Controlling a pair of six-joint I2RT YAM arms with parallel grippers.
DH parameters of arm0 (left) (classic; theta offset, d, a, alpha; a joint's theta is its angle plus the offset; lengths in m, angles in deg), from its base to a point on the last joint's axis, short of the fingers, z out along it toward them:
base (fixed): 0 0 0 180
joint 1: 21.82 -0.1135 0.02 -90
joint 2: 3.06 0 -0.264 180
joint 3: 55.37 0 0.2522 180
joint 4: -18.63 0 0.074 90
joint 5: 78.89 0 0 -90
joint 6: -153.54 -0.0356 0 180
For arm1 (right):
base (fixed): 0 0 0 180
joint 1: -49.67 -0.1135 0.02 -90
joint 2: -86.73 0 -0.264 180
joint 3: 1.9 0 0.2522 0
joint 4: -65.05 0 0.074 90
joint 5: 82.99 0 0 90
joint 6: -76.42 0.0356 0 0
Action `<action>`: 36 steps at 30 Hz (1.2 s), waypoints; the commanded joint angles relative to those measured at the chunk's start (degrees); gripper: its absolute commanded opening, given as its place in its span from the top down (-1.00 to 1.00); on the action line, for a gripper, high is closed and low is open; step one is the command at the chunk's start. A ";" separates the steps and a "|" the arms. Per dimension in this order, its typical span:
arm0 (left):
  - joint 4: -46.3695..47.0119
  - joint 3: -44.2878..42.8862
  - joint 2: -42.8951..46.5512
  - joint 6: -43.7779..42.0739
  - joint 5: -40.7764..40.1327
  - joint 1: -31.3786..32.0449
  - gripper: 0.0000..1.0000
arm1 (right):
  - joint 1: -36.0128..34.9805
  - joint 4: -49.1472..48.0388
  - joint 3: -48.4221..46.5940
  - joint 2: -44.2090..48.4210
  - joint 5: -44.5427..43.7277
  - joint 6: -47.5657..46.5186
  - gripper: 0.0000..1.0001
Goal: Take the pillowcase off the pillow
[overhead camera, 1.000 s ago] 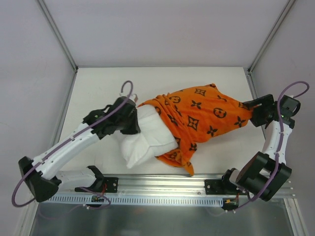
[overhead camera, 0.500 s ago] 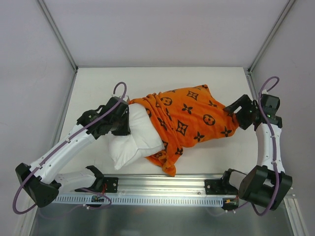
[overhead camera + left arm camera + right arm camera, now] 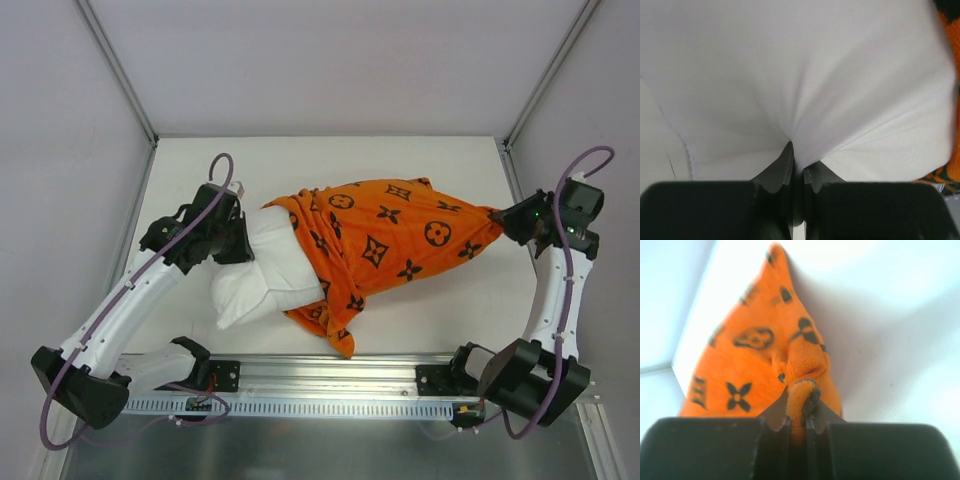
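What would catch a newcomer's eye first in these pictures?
The bright orange pillowcase with dark motifs stretches across the table, half off the white pillow poking out at its left end. The left gripper is shut on the pillow, the right gripper on the pillowcase's pulled-out right corner.

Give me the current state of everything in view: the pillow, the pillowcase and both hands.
pillow: left end bare, right part covered.
pillowcase: partly off, open edge gathered around the pillow's middle, far corner pulled to a point.
left hand: shut, pinching the pillow's bare white end.
right hand: shut on the pillowcase's far corner.
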 commanded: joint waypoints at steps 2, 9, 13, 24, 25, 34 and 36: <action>-1.00 -4.07 2.45 -4.26 -0.46 -9.13 1.00 | 8.66 -0.67 -7.61 1.68 -1.81 2.41 0.99; -1.53 -2.93 4.30 -6.03 1.82 -16.44 1.00 | 11.58 -0.40 6.87 5.90 -10.58 2.85 0.99; -1.89 -1.26 6.22 -5.25 4.36 -17.85 1.00 | 15.87 -2.77 15.50 7.31 -10.34 2.94 0.99; -2.24 -4.76 10.45 -8.57 18.08 -17.76 -0.85 | 9.06 1.18 3.74 10.03 -7.34 1.71 -0.83; -2.15 -5.38 10.45 -9.02 18.08 -17.76 -0.92 | 7.81 1.62 1.55 10.64 -8.13 1.28 -0.96; -1.89 -9.78 1.94 -5.69 13.26 -17.85 -0.97 | -13.28 4.17 -11.11 3.81 -18.42 -1.97 -0.93; -1.89 -11.35 -2.53 -3.24 8.97 -17.93 -0.97 | -17.83 5.22 -16.20 -1.81 -18.17 -3.64 -0.93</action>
